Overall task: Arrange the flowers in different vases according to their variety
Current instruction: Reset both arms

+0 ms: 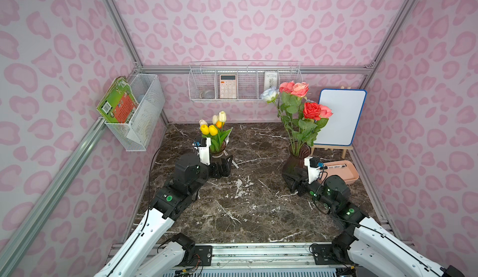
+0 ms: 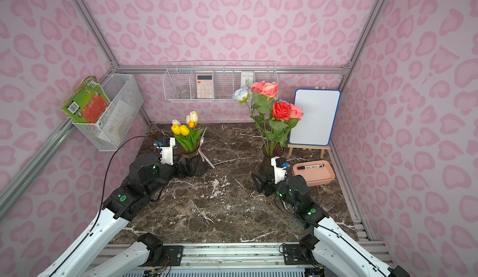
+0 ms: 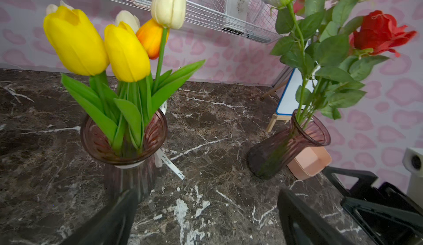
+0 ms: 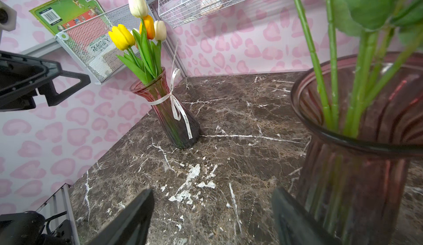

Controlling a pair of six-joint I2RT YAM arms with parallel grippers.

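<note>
Flowers: all found in vases, none loose on bench (image 1: 245,211). Tulips (image 1: 213,129) (yellow, orange, cream) stood in ribboned vase (image 4: 170,115) on robot's left side of bench. Roses (image 1: 297,100) (pink, red, one white) stood in plain vase (image 1: 297,156) on right side, near whiteboard (image 1: 341,118). One variety per vase, no mix seen. Vases well apart, both upright.

Why so placed: stems passed through narrow necks & fanned against flared rims, so heads stood up w/o other support. Rose stems long, heads high above rim; judged top-heavy vs. tulip bunch, which sat low & compact.

Left fingers (image 3: 302,223): spread wide, nothing between, only bare bench in gap. Ribboned vase just beside one finger; contact couldn't be told. Right fingers (image 4: 128,218): likewise wide apart & empty, plain vase just beside one finger. Both sets well above vase bases.

Assessment: sorting appeared complete; step in hand judged to be clearing arms from vases. Risk: fingers so close to glass that a sideways pull-out could nudge a vase, rose vase esp. Rec. straight-back withdrawal. Pink tray (image 1: 354,176) w/ marker (image 1: 335,165) lay beside rose vase, not part of job.
</note>
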